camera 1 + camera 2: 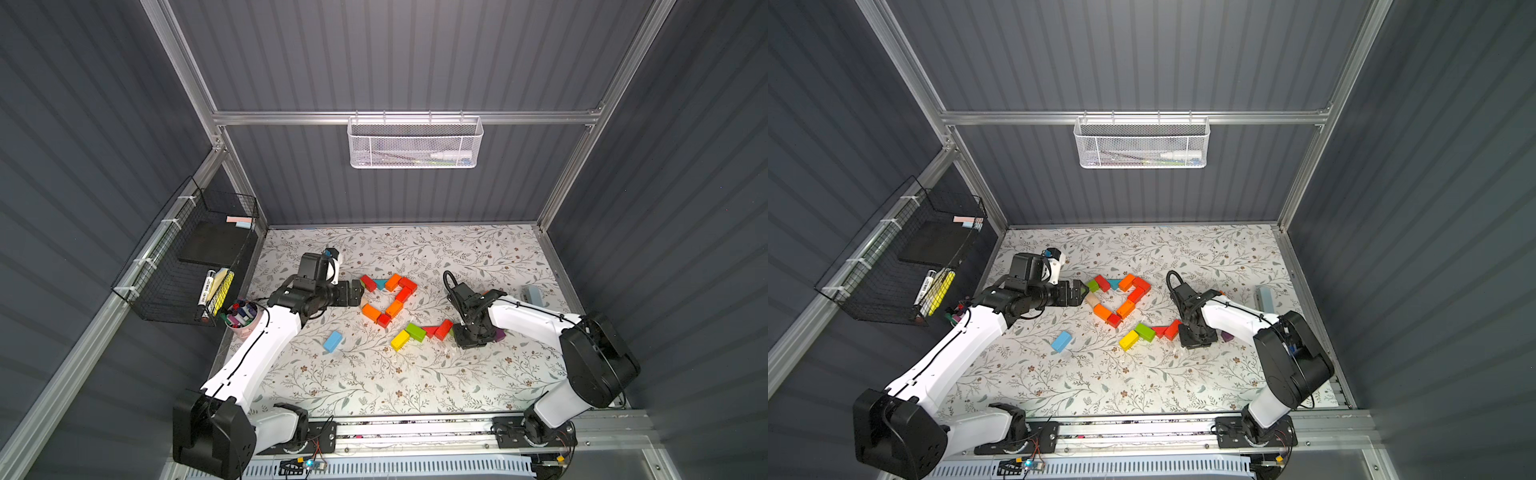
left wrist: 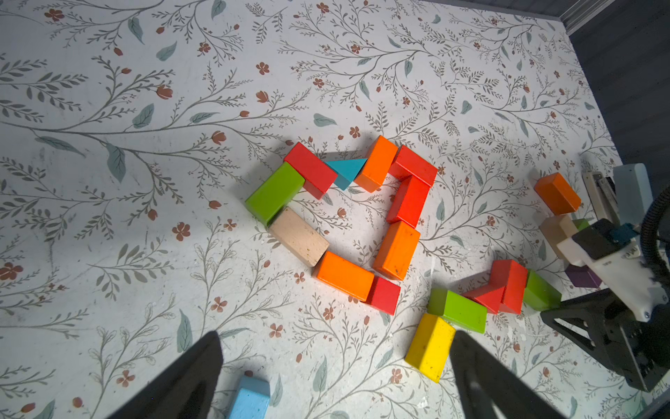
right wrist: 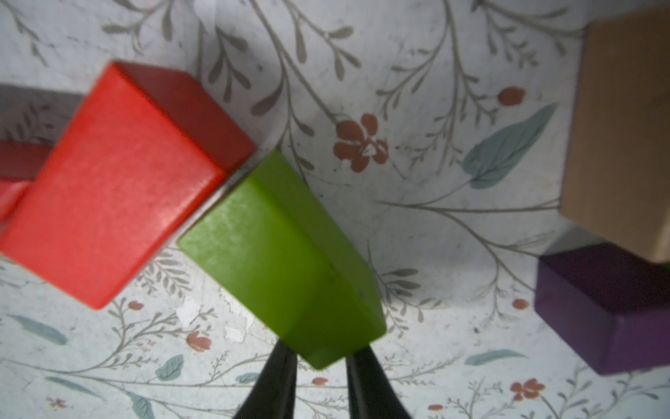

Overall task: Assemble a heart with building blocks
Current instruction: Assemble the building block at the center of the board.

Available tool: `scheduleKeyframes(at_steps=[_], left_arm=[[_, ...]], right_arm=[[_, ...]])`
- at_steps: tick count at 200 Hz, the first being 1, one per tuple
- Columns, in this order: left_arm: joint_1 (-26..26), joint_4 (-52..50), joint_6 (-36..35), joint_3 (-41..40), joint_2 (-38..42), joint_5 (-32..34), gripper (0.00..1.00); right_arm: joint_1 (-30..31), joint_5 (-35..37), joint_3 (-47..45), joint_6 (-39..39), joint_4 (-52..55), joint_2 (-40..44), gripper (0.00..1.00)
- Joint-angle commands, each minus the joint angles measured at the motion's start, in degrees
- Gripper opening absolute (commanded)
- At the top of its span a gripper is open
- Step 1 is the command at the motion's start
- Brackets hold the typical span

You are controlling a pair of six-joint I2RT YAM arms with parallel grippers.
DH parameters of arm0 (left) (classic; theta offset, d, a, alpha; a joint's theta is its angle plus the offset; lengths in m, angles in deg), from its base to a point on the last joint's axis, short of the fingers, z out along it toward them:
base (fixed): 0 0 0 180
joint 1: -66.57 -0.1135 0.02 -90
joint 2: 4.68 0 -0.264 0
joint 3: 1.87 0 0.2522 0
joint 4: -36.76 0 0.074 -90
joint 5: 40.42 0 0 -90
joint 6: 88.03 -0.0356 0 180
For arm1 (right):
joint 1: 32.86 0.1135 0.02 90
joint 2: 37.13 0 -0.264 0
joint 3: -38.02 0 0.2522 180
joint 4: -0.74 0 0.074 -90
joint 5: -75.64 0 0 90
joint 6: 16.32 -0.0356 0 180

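Overhead, both top views show the building blocks (image 1: 394, 308) on the table (image 1: 374, 374) near its middle, most of them laid as a heart outline. My left claw (image 1: 358, 291) hides the side of the outline nearest the left edge. My right claw (image 1: 468, 337) points down between the middle and the right edge, its tips hidden under its own body.

Left wrist view: my left claw (image 2: 331, 344) stands spread wide and holds nothing. The outline is made of red, orange, green and tan bricks, with a teal wedge (image 2: 346, 172) in the notch. A pale blue brick (image 2: 250, 399) is cut off by the frame.

Right wrist view: my right claw (image 3: 321, 377) pinches one end of a green brick (image 3: 282, 254), which covers the fingertips. This brick touches a red brick (image 3: 108, 181). A purple block (image 3: 609, 308) and a tan block (image 3: 623, 127) are cut off. Focus is soft.
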Motion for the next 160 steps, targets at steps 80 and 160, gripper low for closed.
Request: scheduleKeyframes(at_steps=[80,160], left_arm=[[-0.13,-8.63,3.12,-5.23,0.41,11.57,0.99],[-0.13,-9.74,9.62,-7.41,-6.4,12.76,0.99]], right_arm=[[-0.13,-2.8,-1.94,1.09,1.74,12.63,0.28],[-0.2,-8.8,-6.03,3.07,-3.77,26.88,0.3]])
